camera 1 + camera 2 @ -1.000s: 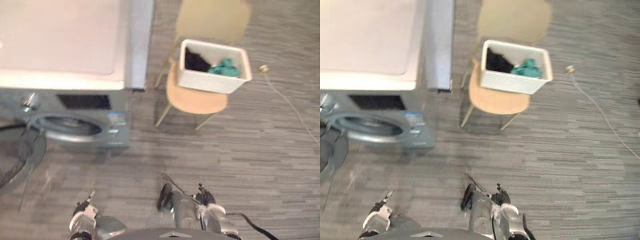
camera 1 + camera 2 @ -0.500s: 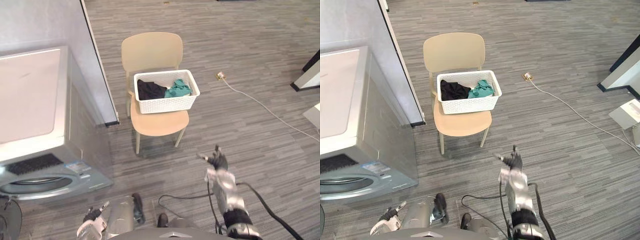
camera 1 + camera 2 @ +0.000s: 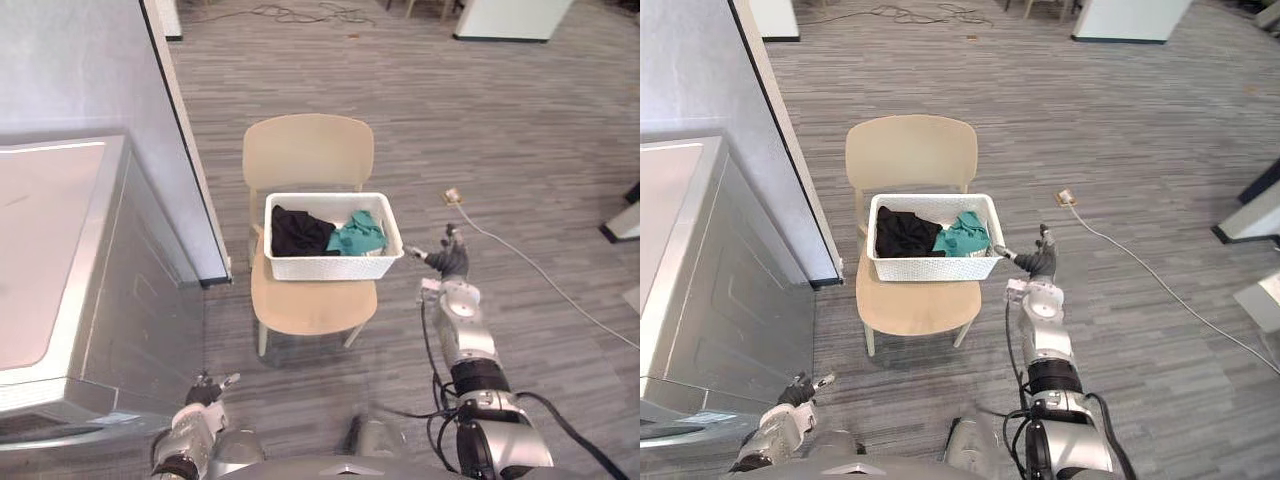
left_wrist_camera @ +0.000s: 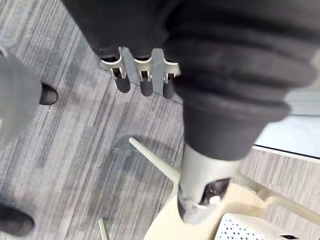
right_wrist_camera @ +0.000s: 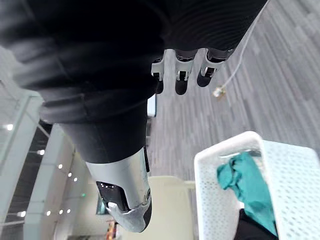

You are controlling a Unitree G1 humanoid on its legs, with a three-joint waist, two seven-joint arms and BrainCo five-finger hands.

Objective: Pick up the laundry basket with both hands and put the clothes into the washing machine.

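Sitting on the chair [image 3: 310,308] seat, the laundry basket [image 3: 330,267] holds the clothes [image 3: 357,235], its long side running left to right. The right hand [image 3: 452,262], fingers loose and empty, is just beside its right end. The left hand [image 3: 203,392], loose too, hangs well apart, by the washing machine [image 3: 60,300].

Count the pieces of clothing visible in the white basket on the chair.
2: a crumpled black garment in the left half of the white perforated plastic laundry basket, a teal garment beside it on the right. Others may be hidden underneath.
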